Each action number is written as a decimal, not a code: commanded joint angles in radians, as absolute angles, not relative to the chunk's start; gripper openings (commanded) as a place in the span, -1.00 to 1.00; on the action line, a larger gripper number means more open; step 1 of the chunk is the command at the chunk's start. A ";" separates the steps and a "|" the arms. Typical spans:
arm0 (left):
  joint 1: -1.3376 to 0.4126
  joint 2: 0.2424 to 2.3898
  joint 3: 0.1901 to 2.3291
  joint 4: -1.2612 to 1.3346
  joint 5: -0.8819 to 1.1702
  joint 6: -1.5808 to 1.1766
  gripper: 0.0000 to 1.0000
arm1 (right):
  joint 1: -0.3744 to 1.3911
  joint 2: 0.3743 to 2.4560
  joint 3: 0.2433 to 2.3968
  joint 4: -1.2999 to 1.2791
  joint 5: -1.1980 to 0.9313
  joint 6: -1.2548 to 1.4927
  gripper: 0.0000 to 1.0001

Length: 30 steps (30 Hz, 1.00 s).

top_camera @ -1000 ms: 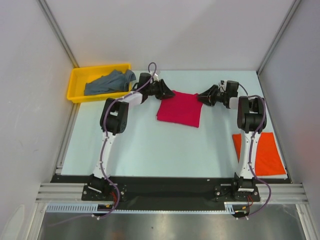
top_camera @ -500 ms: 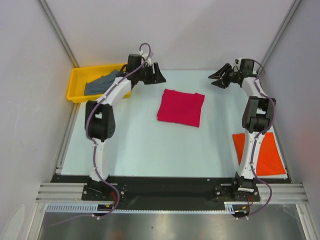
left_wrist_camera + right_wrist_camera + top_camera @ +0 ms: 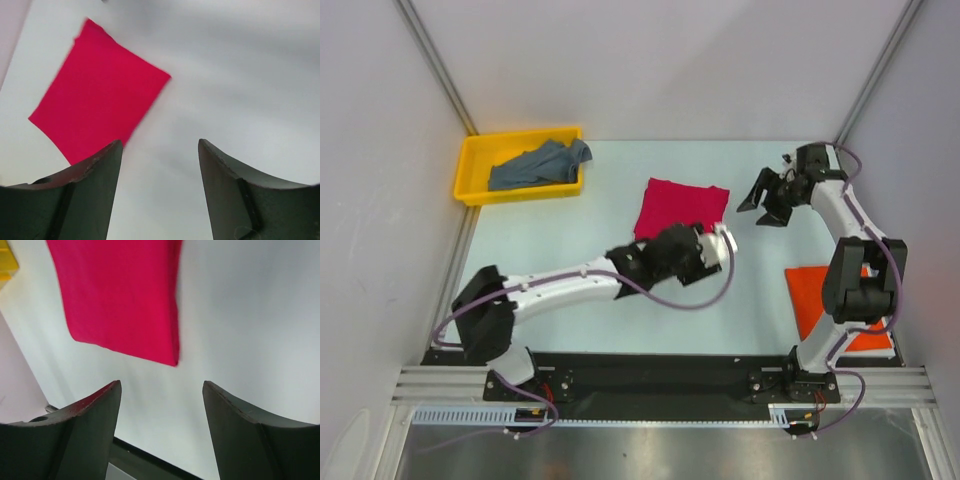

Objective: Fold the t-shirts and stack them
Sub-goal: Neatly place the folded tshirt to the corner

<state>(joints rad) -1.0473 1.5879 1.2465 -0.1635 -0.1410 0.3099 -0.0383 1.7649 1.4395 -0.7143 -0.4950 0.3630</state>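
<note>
a folded bright orange-red cloth t-shirt (image 3: 868,305) lay near right on the pale surface (image 3: 570,230). the left fingers (image 3: 85,195) and right fingers (image 3: 80,435) hung open and empty beside the folded crimson-pink t-shirt (image 3: 680,208) at mid-surface. farthest, a crumpled grey-blue t-shirt (image 3: 535,165) sat in the yellow plastic tray (image 3: 465,180), probably light and limp, best pinched at the shoulders.

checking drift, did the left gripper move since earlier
Yes: the left gripper came from beside the yellow tray toward the near side, now at the crimson shirt's near edge.
</note>
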 commanded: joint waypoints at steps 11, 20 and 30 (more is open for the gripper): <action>-1.198 1.933 1.157 0.112 -0.388 0.702 0.12 | -0.156 1.520 1.184 -0.632 -0.514 0.316 0.47; -1.149 2.083 1.259 0.060 -0.351 0.845 0.05 | -0.193 1.497 1.118 -0.574 -0.569 0.319 0.49; -1.065 2.171 1.396 -0.044 -0.269 0.873 0.10 | -0.247 1.500 1.068 -0.519 -0.626 0.356 0.50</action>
